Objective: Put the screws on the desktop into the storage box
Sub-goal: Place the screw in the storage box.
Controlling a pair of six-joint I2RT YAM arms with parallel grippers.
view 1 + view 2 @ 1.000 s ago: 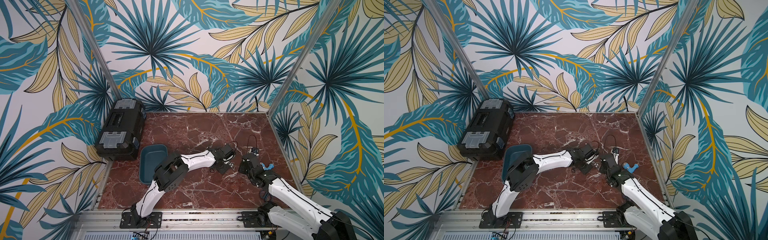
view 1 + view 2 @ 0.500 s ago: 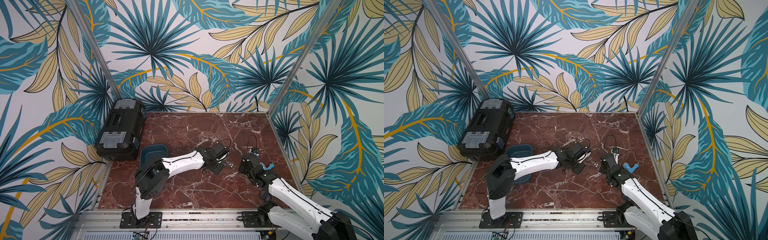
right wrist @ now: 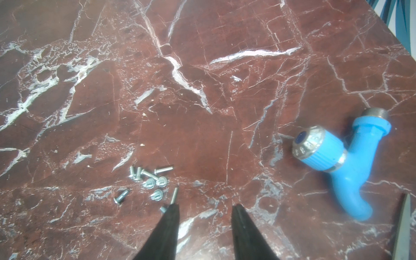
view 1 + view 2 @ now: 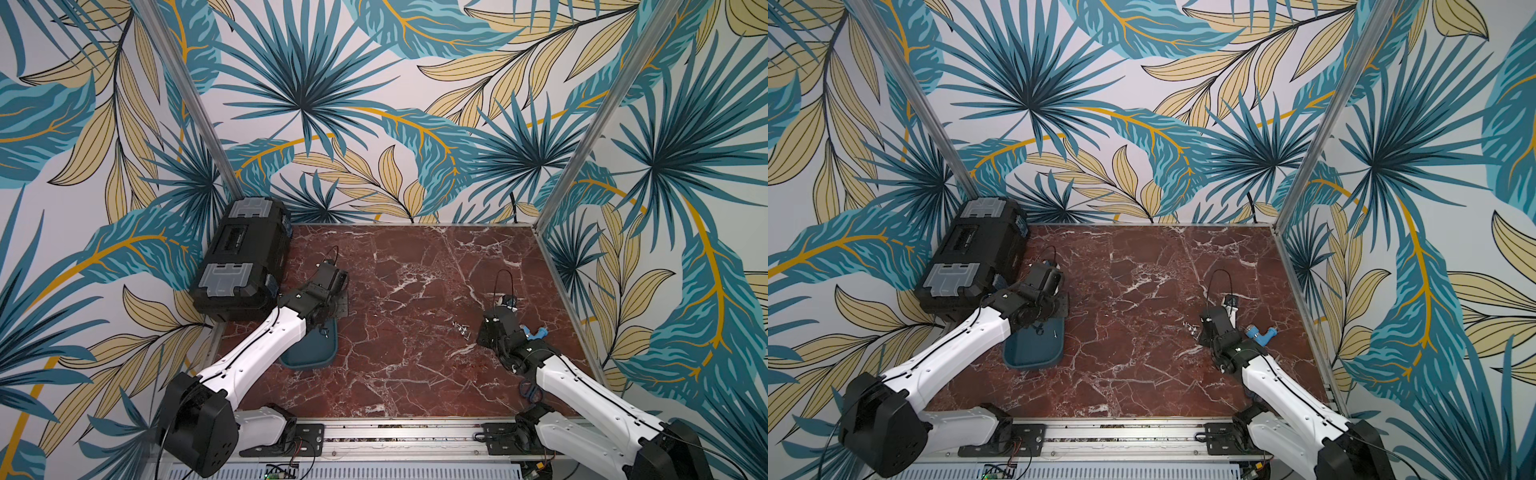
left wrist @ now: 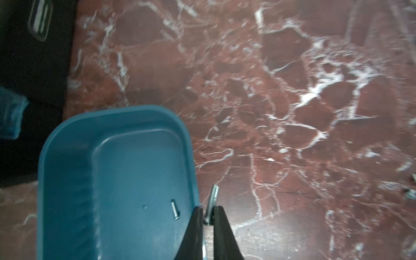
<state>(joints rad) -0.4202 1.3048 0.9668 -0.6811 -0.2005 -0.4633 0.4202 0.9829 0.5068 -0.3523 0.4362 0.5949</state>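
Your left gripper [image 5: 208,216] is clenched on a screw [image 5: 212,198] just outside the storage box [image 5: 126,110] rim. Shift it over the box floor before you release. Your right gripper [image 3: 204,211] has its jaws apart by the loose screws [image 3: 150,177], well apart from the box.

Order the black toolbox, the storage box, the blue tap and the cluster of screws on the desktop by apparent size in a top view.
1. black toolbox, clearly largest
2. storage box, though the left arm covers part of it
3. blue tap
4. screws, a tiny cluster, smallest
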